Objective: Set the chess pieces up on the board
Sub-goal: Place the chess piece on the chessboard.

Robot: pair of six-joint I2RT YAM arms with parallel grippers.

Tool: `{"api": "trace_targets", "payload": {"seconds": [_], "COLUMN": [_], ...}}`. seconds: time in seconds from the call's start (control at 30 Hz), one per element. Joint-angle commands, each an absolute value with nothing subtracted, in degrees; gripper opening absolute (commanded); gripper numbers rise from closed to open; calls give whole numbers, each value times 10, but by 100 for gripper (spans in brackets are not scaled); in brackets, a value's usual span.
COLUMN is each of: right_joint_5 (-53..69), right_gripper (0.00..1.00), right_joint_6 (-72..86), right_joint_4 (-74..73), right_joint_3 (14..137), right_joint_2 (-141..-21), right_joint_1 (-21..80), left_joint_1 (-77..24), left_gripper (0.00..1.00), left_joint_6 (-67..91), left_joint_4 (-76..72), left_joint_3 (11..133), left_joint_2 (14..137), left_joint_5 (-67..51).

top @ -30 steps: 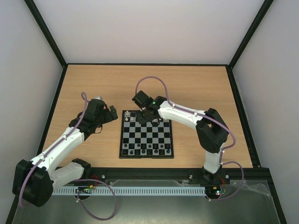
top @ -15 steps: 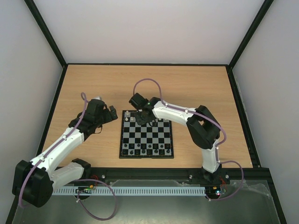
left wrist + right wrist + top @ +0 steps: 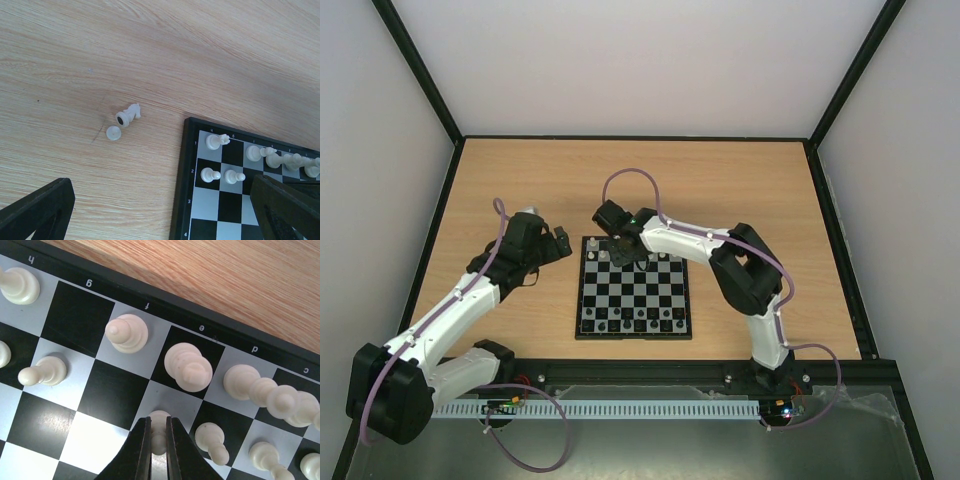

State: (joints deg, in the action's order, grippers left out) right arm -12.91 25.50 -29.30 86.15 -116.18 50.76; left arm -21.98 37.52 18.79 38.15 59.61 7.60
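My right jaws pinch a pawn upright to seat it on the board; left jaws gape wide near strays.

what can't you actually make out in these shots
- Top view: the pieces on the board are too small to name, and the right gripper covers part of the far rows.
- Right wrist view: its fingers hide the base of the pinched pawn, so resting or lifted is unclear.
- Left wrist view: the round white bit beside the fallen knight can't be identified; the frame edge cuts off the board.
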Motion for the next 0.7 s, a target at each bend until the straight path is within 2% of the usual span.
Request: {"api": "trace_targets", "payload": {"seconds": [0.0,0.2,0.43,0.67], "right_joint_5": [-146,-148,-137,-89], "right_gripper": [6,7,19,26], "right_joint_6": [256,256,256,250], "right_joint_4": [-324,-322,-322,-307], "right_joint_3": [877,879,875,852], "right_joint_2": [-1176,-1181,-1169,-1121], "right_joint_1": [510,510,510,510], "left_joint_1": [-222,-223,-222,-222], "left_gripper": [100,100,99,99], "left_joint_6": [375,376,376,381], "left_joint_4": [198,196,193,187], "left_joint_3": [372,372,371,374], "left_joint_2": [586,589,595,624], "left_joint_5": [83,83,85,97]}}
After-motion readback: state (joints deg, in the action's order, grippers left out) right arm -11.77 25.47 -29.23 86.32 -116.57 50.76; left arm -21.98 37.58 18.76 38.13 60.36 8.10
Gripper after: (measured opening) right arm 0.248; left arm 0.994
